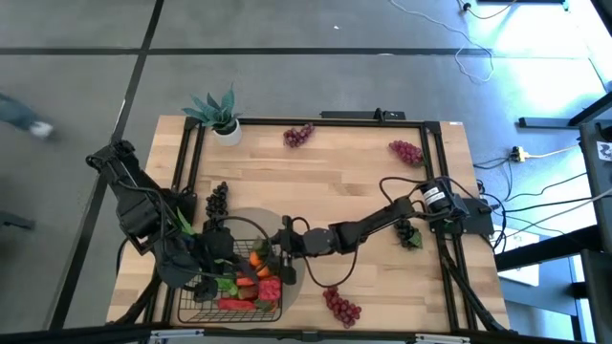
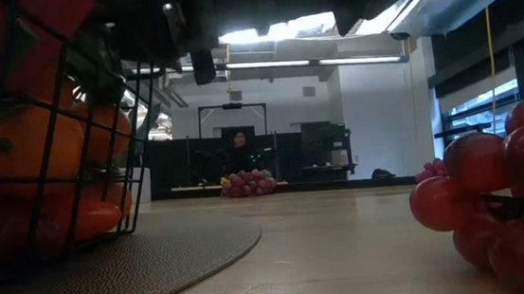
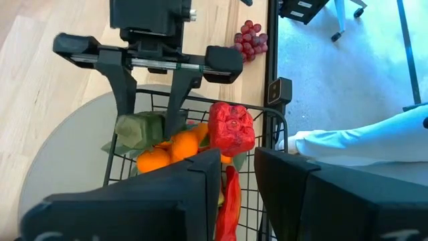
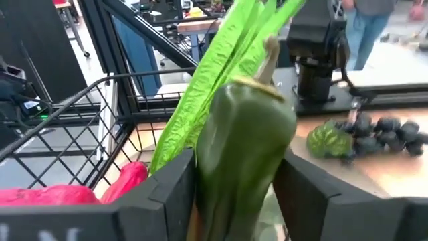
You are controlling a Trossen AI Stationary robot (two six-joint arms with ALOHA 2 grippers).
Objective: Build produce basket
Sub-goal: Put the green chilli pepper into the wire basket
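Note:
The dark wire basket (image 1: 191, 304) stands on the grey round mat (image 1: 251, 222) at the table's near left. It holds tangerines (image 3: 170, 150), a red pepper (image 3: 231, 127), a long red pepper (image 3: 227, 201) and long green leaves. A green pepper (image 4: 244, 147) stands stem up on the tangerines inside the basket's right side, between the parted fingers of my right gripper (image 1: 277, 250). My left gripper (image 3: 237, 181) hangs open above the basket's left side with nothing between its fingers. My right gripper reaches nearly level over the basket's right rim (image 3: 261, 110), one finger (image 4: 170, 191) on each side of the green pepper's body. Narrow gaps show beside the pepper low down. Whether the pads still touch it higher up, I cannot tell.
Grape bunches lie loose on the table: purple (image 1: 298, 135) and red (image 1: 405, 150) at the back, dark (image 1: 218, 199) behind the basket, dark with a leaf (image 1: 409, 234) at the right, red (image 1: 341, 306) at the front. A potted plant (image 1: 218, 113) stands far left.

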